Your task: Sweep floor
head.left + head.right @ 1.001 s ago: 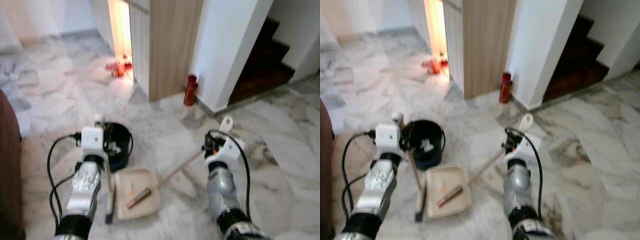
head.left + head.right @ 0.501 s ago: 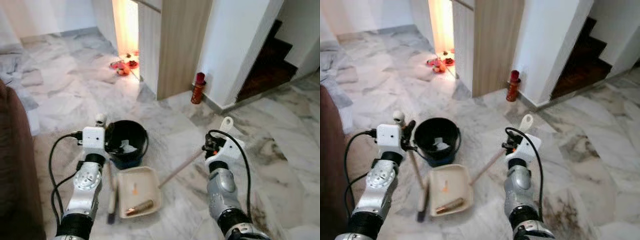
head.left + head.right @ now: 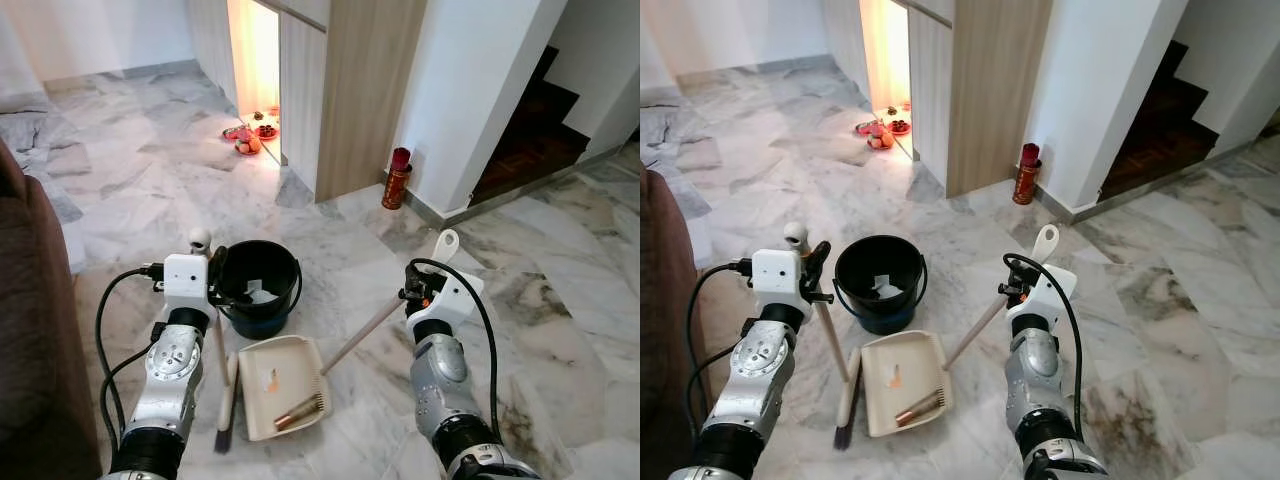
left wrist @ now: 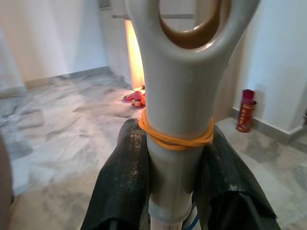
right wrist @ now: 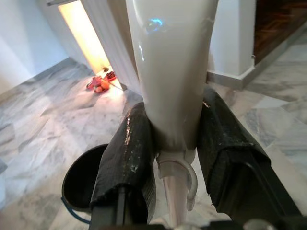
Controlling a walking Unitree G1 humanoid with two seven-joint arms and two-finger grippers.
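A cream dustpan [image 3: 262,366] lies on the marble floor between my arms, holding a brown stick-like piece [image 3: 300,410] and a small orange bit [image 3: 270,380]. Its long handle [image 5: 170,72] rises to the right, and my right gripper [image 3: 420,295] is shut on it near the top. A brush [image 3: 227,405] stands head-down just left of the pan. My left gripper [image 3: 212,278] is shut on the brush's cream handle [image 4: 177,96], just below an orange rubber band. A black bucket [image 3: 258,285] with white paper inside sits just beyond the pan.
A brown sofa [image 3: 30,330] fills the left edge. Ahead stand a wooden cabinet panel [image 3: 365,90] and a white pillar [image 3: 470,90], with a red canister [image 3: 397,178] at their foot. Dark stairs [image 3: 530,130] rise at the right. Small red items [image 3: 250,135] lie by the lit doorway.
The whole view has shifted, so the camera moved. The brown piece now lies nearer the pan's front right corner. Both grippers keep their hold.
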